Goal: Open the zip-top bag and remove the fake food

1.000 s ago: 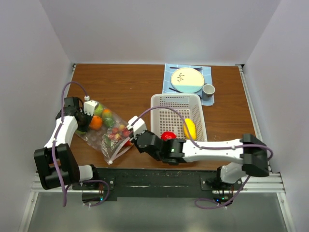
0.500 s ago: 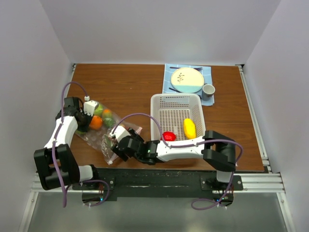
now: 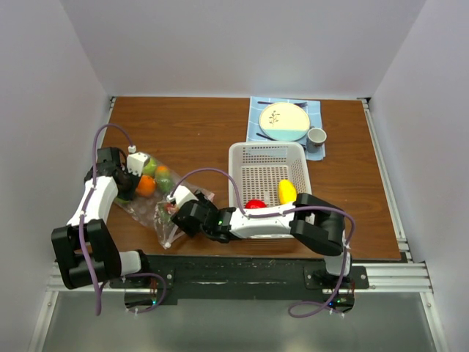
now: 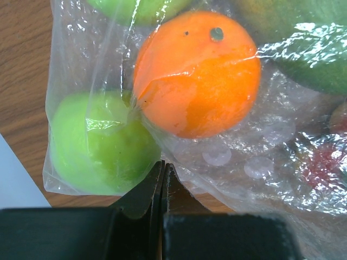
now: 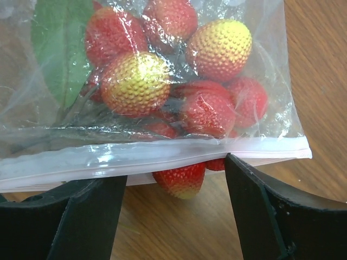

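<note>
The zip-top bag [image 3: 157, 203] lies on the left of the table, clear and crinkled, with an orange [image 3: 145, 185] and green fruits [image 3: 151, 167] at its far end. My left gripper [image 3: 130, 173] is shut there, pinching the film [image 4: 162, 165] between a green fruit [image 4: 92, 143] and the orange [image 4: 198, 73]. My right gripper [image 3: 179, 211] is open at the bag's mouth. The zip strip [image 5: 162, 153] crosses between its fingers, and one strawberry [image 5: 180, 181] pokes out below the strip. More strawberries [image 5: 135, 81] sit inside the bag. A lemon [image 3: 287, 192] and a red fruit [image 3: 255, 205] lie in the basket.
The white perforated basket [image 3: 267, 152] stands right of the bag, with the right arm stretched along its near edge. A plate [image 3: 284, 121] and a cup [image 3: 316, 137] rest on a blue mat at the back right.
My right gripper has come down to the bag's mouth and opened its jaws. Its arm has folded closer to the basket's near edge. The left arm has not moved.
</note>
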Available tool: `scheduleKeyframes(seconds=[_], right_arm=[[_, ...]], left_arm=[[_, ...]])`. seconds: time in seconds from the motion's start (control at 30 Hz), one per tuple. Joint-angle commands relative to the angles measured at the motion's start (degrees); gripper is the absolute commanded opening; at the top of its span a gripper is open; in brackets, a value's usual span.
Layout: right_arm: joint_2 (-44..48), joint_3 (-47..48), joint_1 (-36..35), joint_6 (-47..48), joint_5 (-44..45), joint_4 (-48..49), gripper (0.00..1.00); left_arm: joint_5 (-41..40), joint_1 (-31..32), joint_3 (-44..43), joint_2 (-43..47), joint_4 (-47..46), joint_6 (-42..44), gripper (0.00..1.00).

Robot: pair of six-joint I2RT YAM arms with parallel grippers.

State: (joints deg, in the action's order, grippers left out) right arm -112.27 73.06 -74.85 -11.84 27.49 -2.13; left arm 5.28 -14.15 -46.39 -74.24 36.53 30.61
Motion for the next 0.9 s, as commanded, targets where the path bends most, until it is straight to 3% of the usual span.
scheduleKeyframes(seconds=[0.0,0.1,0.2,0.37,0.87], right_arm=[[0.3,2.3,0.2,-1.0,1.0,0.1,0.74],[2.3,1.1,0.1,-3.5,4.1,-1.2,0.72],[7.4,-3.1,-0.4,-6.6,6.1,-1.1,0.77],[12.1,-8.4,-0.7,-9.9,4.2,-0.2,0.78],[5.1,-4.6,-0.6,-10.1,0.5,2.0,0.74]], left_arm=[[0.9,-0.4,-0.8,1.1,-0.3,-0.1,0.0],[0.5,-0.5,-0.5,1.5,-0.4,0.1,0.0],[0.3,-0.5,0.0,1.8,-0.8,0.4,0.0],[1.1,-0.4,0.1,1.4,-1.0,-0.1,0.0],[0.3,-0.4,0.1,3.3,0.0,0.5,0.0]])
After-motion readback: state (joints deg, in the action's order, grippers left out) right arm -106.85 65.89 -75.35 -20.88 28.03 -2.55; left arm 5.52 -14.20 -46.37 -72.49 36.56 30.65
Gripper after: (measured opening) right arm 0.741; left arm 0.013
